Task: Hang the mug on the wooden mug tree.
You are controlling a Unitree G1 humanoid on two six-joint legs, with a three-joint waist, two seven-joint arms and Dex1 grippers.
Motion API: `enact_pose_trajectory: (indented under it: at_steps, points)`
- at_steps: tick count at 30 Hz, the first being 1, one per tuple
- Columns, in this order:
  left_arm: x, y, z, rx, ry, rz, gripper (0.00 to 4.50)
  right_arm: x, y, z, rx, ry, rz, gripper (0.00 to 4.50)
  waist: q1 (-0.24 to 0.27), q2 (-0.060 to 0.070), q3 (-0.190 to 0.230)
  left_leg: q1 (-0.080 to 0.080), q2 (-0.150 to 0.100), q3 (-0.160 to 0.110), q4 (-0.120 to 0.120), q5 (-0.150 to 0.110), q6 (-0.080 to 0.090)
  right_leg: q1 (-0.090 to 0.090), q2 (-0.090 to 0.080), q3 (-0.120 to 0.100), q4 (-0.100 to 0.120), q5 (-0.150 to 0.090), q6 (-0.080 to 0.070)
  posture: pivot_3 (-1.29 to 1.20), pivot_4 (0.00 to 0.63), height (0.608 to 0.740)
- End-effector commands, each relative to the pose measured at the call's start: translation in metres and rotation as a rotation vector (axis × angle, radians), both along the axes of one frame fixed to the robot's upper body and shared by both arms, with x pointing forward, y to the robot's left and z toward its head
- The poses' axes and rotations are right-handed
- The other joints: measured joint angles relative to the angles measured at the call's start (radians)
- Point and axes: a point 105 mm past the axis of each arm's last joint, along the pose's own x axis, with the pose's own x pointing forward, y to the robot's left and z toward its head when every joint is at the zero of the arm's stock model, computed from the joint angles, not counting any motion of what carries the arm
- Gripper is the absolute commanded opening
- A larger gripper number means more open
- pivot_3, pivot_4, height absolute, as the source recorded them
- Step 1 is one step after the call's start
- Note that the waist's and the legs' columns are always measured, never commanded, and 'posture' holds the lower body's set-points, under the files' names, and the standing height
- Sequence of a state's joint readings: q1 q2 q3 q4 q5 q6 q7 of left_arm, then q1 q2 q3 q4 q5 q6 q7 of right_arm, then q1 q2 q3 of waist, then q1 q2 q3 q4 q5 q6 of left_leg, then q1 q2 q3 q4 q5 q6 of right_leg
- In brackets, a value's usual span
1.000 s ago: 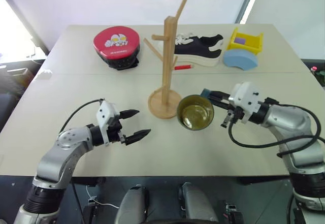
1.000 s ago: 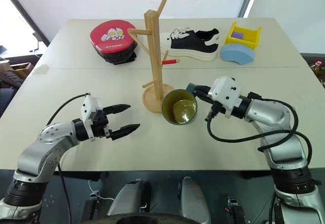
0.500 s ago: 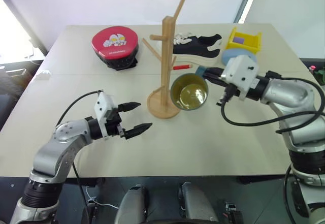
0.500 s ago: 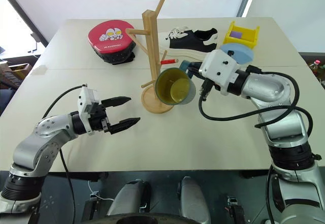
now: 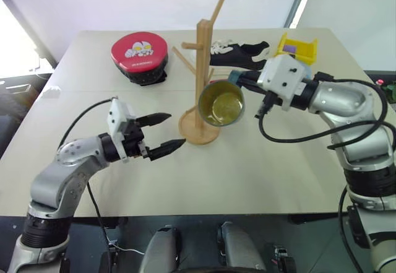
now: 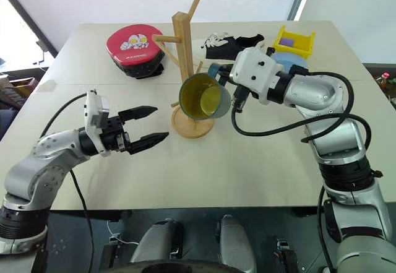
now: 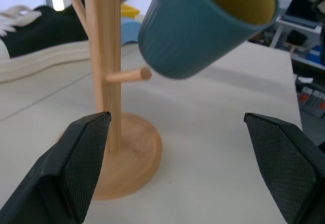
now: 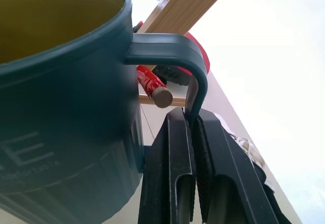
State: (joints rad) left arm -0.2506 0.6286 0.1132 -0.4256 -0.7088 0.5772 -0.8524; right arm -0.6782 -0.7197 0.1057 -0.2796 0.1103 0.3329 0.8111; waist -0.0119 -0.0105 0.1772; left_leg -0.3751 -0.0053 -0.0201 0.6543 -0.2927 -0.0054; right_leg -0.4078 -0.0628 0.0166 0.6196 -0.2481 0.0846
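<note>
Both arms are clad in rounded silver-grey shells joined by black ribbed collars. A white box-shaped housing sits behind the left gripper (image 5: 161,134) and behind the right gripper (image 5: 238,78), each with two tapered matt-black fingers (image 7: 86,160) whose pads carry a fine diamond knurl. A black cable loops from each housing back along the forearm.

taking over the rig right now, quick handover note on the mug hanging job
Right hand: shut on the mug's handle, holding the mug in the air, tipped on its side with its mouth toward the robot, right beside the wooden mug tree.
Left hand: open, empty, hovering over the table left of the tree's base.
Done: mug picked up and brought to the tree.
Left: slip the handle over a peg, release, withdraw.
</note>
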Motion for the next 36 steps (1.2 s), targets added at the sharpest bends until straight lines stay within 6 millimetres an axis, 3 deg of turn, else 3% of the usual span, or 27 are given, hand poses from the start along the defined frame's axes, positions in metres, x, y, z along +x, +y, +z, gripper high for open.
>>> enact_pose_trajectory:
  at_steps: [1,12,15,20,23,28,32,36]
  points:
    - [-0.006,-0.003,0.017,-0.004,-0.059,-0.020,4.50,0.002,0.003,0.010,-0.009,-0.042,-0.008,0.04,0.000,0.000,0.000,0.000,0.000,0.000,0.000,0.000,0.000,0.000,0.000,0.000,0.000,0.000,0.000,0.00,0.150,0.735]
    - [-0.006,-0.003,0.020,0.002,-0.072,-0.012,4.50,0.013,0.008,0.000,-0.062,-0.033,-0.023,0.04,0.000,0.000,0.000,0.000,0.000,0.000,0.000,0.000,0.000,0.000,0.001,0.000,0.000,0.000,0.000,0.00,0.150,0.735]
    - [-0.006,-0.003,0.019,0.001,-0.073,-0.009,4.50,0.014,0.008,0.005,-0.036,-0.036,-0.025,0.97,0.000,0.000,0.000,0.000,0.000,0.000,0.000,0.000,0.000,0.000,0.001,0.000,0.000,0.000,0.000,0.00,0.150,0.735]
    - [-0.004,-0.003,0.018,0.001,-0.071,-0.002,4.50,0.014,0.003,0.014,-0.045,-0.091,-0.044,3.54,0.000,0.000,0.000,0.000,0.000,0.000,0.000,0.000,0.000,0.000,0.001,0.000,0.000,0.000,0.000,0.00,0.150,0.735]
    - [-0.001,0.002,0.014,0.004,-0.055,0.029,4.50,0.010,-0.012,0.020,-0.010,-0.084,-0.060,3.54,0.001,0.000,0.000,0.000,0.000,0.000,0.000,0.000,0.000,0.000,0.001,0.000,0.000,0.000,0.000,0.00,0.150,0.735]
    - [0.021,0.031,-0.007,0.014,-0.018,0.222,4.50,0.001,-0.052,0.015,0.202,0.018,-0.094,3.54,0.004,-0.001,0.000,0.000,0.000,0.000,0.000,0.000,0.000,0.001,0.000,-0.001,0.000,0.000,0.000,0.00,0.150,0.735]
    - [0.038,0.063,-0.035,0.014,0.013,0.432,4.50,0.006,-0.098,-0.029,0.455,0.132,-0.237,3.54,0.001,-0.001,-0.001,0.001,0.000,0.000,0.000,0.000,0.000,0.002,0.000,0.000,0.000,0.000,0.000,0.00,0.150,0.735]
    - [0.047,0.087,-0.059,0.018,0.028,0.612,4.50,0.003,-0.115,-0.074,0.591,0.214,-0.334,3.54,0.000,-0.001,-0.001,0.001,0.000,0.001,0.000,0.000,0.000,0.001,0.000,0.000,0.002,0.000,0.000,0.00,0.150,0.735]
